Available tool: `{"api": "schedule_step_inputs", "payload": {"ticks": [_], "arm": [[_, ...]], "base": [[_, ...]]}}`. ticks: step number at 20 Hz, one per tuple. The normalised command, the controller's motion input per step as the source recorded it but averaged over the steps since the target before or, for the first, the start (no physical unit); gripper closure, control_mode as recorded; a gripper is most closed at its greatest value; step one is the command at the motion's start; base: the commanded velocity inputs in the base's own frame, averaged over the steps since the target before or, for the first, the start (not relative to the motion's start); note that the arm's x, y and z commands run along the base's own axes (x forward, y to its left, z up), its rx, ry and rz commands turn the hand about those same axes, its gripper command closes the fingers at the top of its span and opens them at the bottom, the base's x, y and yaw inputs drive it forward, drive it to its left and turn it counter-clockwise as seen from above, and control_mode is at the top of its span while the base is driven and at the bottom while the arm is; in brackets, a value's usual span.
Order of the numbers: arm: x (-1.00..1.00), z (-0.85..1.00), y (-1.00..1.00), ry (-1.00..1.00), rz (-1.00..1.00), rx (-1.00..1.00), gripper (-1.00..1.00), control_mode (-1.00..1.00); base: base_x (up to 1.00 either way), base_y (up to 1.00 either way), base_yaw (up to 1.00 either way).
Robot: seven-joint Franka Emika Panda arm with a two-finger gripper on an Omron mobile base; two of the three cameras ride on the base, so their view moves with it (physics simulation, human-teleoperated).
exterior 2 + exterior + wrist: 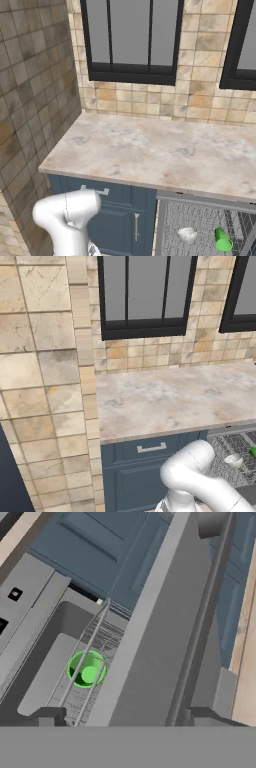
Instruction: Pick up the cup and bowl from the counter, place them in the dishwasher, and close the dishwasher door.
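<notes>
The green cup (223, 240) and the white bowl (187, 234) both sit on the wire rack inside the dishwasher (210, 225) (cup to the right of the bowl), below the marbled worktop (150, 150). In the hand view, the pincer (127, 717) hangs with its tips apart over the grey dishwasher door (165, 642), gripping nothing.

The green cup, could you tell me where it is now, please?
The green cup lies in the dishwasher's wire rack, just right of the white bowl.
</notes>
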Motion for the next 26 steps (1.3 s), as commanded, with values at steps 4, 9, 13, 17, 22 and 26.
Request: {"api": "schedule_step_inputs", "payload": {"ticks": [4,9,13,17,22,26], "arm": [[-0.26,-0.94,-0.51,-0.17,0.04,-0.03,-1.0,-1.0],[-0.27,-0.96,-0.39,-0.19,0.06,-0.07,-1.0,-1.0],[0.0,-0.87,-0.17,-0.32,0.18,-0.22,-1.0,-1.0],[0.0,-0.9,-0.13,-0.43,0.29,-0.16,-1.0,-1.0],[0.03,-0.59,-0.06,-0.42,0.31,-0.03,-1.0,-1.0],[0.07,-0.56,-0.15,-0.38,0.32,0.0,-1.0,-1.0]], "base": [[0.0,0.0,0.0],[0.0,0.0,0.0],[0.0,0.0,0.0],[0.0,0.0,0.0],[0.0,0.0,0.0],[0.0,0.0,0.0]]}}
